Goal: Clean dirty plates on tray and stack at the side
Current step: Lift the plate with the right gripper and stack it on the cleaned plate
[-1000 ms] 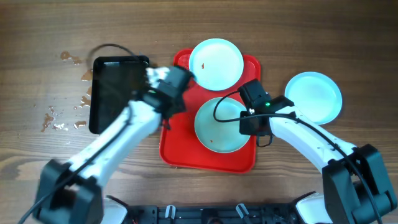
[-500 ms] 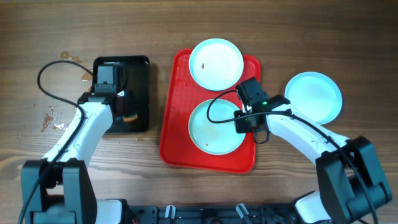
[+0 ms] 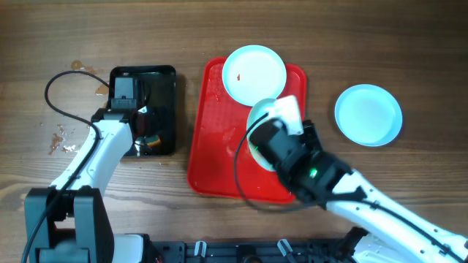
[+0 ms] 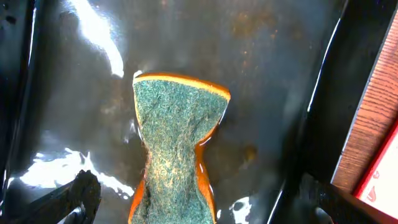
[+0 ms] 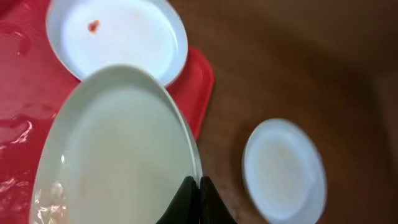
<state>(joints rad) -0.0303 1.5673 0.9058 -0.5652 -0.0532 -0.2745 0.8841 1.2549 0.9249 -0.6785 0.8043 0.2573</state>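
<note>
Tilting steeply on its edge, the lifted plate (image 5: 118, 155) is hanging above the near half of the red tray (image 3: 212, 146), which is lying in the middle of the surface (image 3: 58, 44). The right gripper (image 5: 194, 190) is holding it by the rim, jaws pressing together on that thin edge. Its face is looking free of spots, with a wet sheen near the lower rim. The tilt is probably letting water run off onto the tray rather than onto the wood.

A stained plate (image 3: 254, 74) is lying flat at the tray's far end, showing one small red spot, so it seems to be waiting for its turn to be cleaned. A third plate (image 3: 368, 115) is resting flat on the bare wood toward the right edge of the surface, well apart from the tray. It appears to be marking the stacking spot, and the lifted plate is likely heading there.

Toward the left edge, the left gripper (image 4: 202, 198) is hovering over the black tray (image 3: 164, 79), its jaws standing wide apart on either side of the sponge (image 4: 177, 137). The sponge is lying green side up on the wet tray floor, parked there while no scrubbing is needed. Small splashes (image 3: 69, 142) are glistening on the wood beyond that tray.
</note>
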